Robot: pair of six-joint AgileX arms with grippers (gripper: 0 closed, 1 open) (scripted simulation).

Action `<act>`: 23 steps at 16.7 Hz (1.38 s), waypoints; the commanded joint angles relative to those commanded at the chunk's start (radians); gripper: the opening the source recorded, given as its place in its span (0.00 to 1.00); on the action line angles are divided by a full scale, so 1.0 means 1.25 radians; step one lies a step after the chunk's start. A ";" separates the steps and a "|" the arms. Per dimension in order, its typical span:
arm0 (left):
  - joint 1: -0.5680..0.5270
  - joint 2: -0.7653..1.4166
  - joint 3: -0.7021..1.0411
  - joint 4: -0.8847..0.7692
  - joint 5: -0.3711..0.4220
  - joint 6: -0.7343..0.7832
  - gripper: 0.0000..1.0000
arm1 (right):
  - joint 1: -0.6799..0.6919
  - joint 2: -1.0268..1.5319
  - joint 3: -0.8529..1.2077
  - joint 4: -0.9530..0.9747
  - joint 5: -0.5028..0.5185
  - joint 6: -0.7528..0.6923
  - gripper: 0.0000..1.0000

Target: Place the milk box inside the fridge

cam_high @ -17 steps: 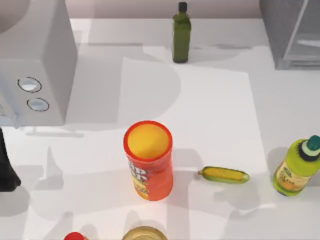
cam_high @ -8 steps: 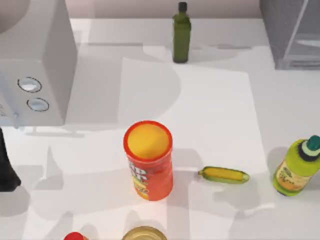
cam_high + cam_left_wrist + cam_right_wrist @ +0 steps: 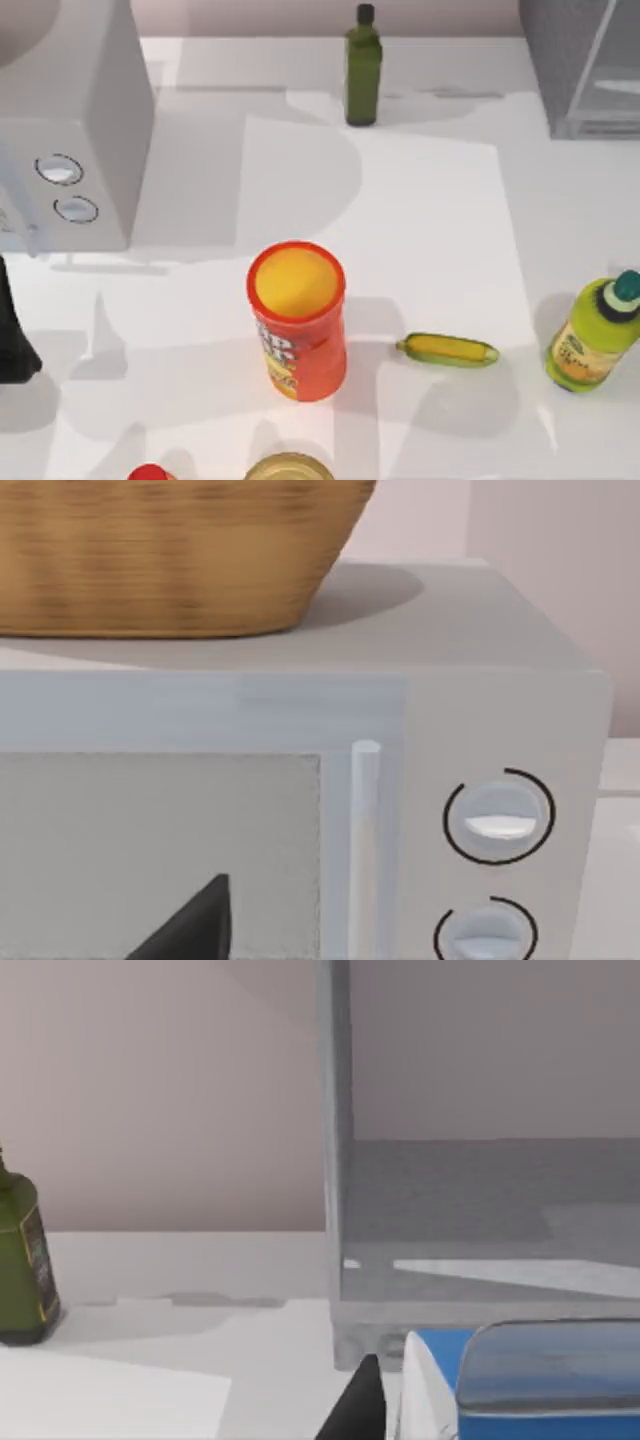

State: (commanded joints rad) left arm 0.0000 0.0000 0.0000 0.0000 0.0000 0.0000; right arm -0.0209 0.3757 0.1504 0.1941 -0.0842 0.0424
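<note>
Right tool [image 3: 385,1410] pinching one milk box [image 3: 520,1385] before one fridge [image 3: 480,1200], left tool state unclear, two bottles.

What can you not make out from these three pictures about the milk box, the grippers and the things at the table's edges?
- Milk box, right wrist view: lower part cut off by the frame edge; its front is out of sight.
- Right gripper: one dark fingertip beside the box; grip cannot be judged.
- Fridge, top view: cropped at the corner.
- Red object and yellow lid, top view: cropped by the bottom edge.
- Basket, left wrist view: top cropped.
</note>
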 joint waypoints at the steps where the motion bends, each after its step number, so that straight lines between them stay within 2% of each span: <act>1: 0.000 0.000 0.000 0.000 0.000 0.000 1.00 | -0.010 0.070 0.032 0.040 -0.010 0.004 0.00; 14: 0.000 0.000 0.000 0.000 0.000 0.000 1.00 | -0.124 1.183 0.521 0.634 -0.150 0.031 0.00; 19: 0.000 0.000 0.000 0.000 0.000 0.000 1.00 | -0.188 1.400 0.642 0.781 -0.147 -0.006 0.00; 23: 0.000 0.000 0.000 0.000 0.000 0.000 1.00 | -0.206 1.438 0.661 0.804 -0.137 -0.021 0.00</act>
State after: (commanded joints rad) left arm 0.0000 0.0000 0.0000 0.0000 0.0000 0.0000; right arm -0.2790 2.1737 0.9763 1.1994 -0.2555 0.0158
